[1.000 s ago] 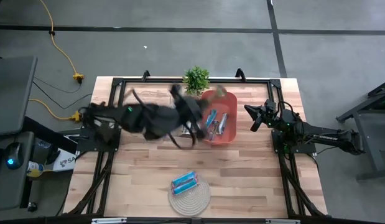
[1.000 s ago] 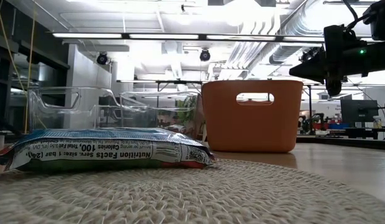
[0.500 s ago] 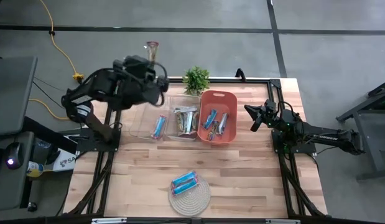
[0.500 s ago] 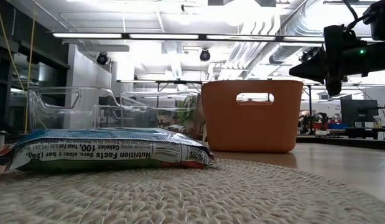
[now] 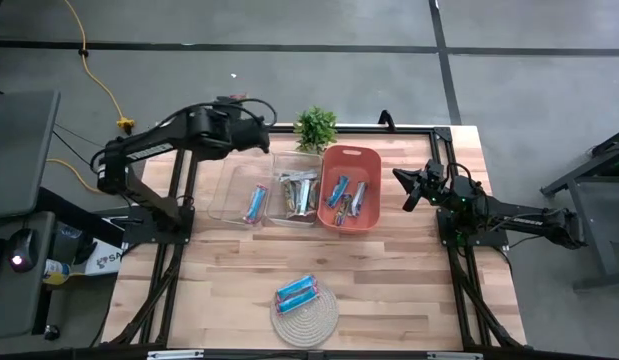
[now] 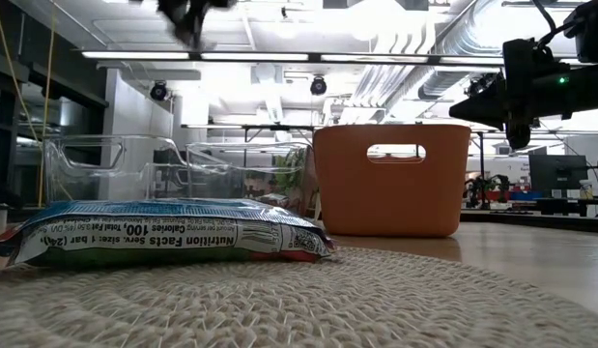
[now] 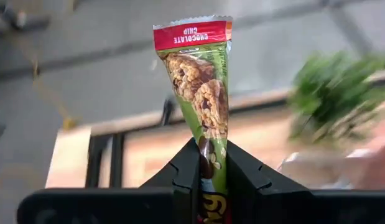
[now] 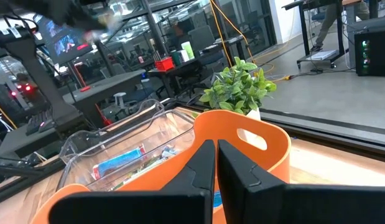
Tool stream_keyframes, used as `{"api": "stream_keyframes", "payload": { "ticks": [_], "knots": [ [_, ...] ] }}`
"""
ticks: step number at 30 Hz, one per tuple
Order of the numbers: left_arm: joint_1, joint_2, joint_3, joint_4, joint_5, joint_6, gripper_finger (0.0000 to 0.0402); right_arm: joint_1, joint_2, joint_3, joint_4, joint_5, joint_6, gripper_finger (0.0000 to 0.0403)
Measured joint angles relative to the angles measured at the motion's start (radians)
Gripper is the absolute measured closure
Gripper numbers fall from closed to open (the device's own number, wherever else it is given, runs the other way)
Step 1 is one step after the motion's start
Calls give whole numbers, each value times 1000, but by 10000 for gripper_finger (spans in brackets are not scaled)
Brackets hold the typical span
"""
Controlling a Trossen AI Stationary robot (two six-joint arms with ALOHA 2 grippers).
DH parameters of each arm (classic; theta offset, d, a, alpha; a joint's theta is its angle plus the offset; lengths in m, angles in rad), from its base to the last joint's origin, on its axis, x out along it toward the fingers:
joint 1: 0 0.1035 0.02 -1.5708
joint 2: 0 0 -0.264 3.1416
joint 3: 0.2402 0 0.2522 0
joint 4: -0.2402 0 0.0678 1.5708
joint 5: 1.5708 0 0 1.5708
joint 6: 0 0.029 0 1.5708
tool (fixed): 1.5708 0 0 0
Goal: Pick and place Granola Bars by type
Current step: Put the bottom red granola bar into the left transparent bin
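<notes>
High view first, taken left to right. The left hand (image 5: 261, 140) hangs at about ten o'clock from the middle of the surface (image 5: 409, 270), just off its far edge, and the left wrist view shows its fingers (image 7: 187, 171) clamped on a green chocolate-chip bar (image 7: 201, 93) standing upright between them. That bar is in the air, not yet over any container.

Next along the far side sit two clear bins. The left clear bin (image 5: 232, 205) holds a blue bar (image 5: 256, 203); the right clear bin (image 5: 281, 162), touching it, holds a small heap of silvery and brown bars (image 5: 300, 192). Beside them the orange basket (image 5: 372, 222) has several bars left inside (image 5: 347, 196), blue and silver mixed. A small potted plant (image 5: 315, 127) stands behind the bins at twelve o'clock.

Down at six o'clock a round woven mat (image 5: 304, 320) carries blue bars (image 5: 297, 293) lying together.

The right hand (image 5: 409, 190) waits at three o'clock, beside the basket, fingers pressed together and holding nothing.

By my reckoning the sorting is partly done: some bars are grouped, one is in transit, and the basket's mixed lot is left to sort.
</notes>
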Motion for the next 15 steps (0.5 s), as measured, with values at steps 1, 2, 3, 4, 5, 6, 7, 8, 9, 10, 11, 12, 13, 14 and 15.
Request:
{"api": "stream_keyframes", "payload": {
  "ticks": [1, 2, 3, 4, 5, 6, 7, 8, 9, 10, 11, 12, 13, 14, 15],
  "knots": [
    [16, -9, -48, 0, 36, -25, 351, 0, 0, 0, 0, 0, 0, 402],
    [30, -18, -95, 7, 69, -48, 351, 0, 0, 0, 0, 0, 0, 402],
    [43, -28, -143, 23, 102, -62, 351, 0, 0, 0, 0, 0, 0, 402],
    [52, -39, -190, 45, 137, -64, 351, 0, 0, 0, 0, 0, 0, 402],
    [58, -48, -234, 72, 171, -61, 351, 0, 0, 0, 0, 0, 0, 402],
    [63, -58, -281, 106, 208, -53, 351, 0, 0, 0, 0, 0, 0, 402],
    [65, -64, -323, 145, 241, -41, 351, 0, 0, 0, 0, 0, 0, 402],
    [65, -70, -364, 184, 277, -34, 351, 0, 0, 0, 0, 0, 0, 402],
    [64, -74, -403, 222, 308, -28, 351, 0, 0, 0, 0, 0, 0, 402],
    [62, -78, -442, 264, 335, -24, 351, 0, 0, 0, 0, 0, 0, 402],
    [62, -80, -480, 302, 364, -24, 351, 0, 0, 0, 0, 0, 0, 402],
    [62, -80, -513, 335, 390, -24, 351, 0, 0, 0, 0, 0, 0, 402],
    [62, -80, -549, 371, 419, -24, 351, 0, 0, 0, 0, 0, 0, 402],
    [62, -80, -582, 406, 447, -24, 351, 0, 0, 0, 0, 0, 0, 402],
    [62, -80, -613, 437, 476, -23, 351, 0, 0, 0, 0, 0, 0, 402]
  ]
}}
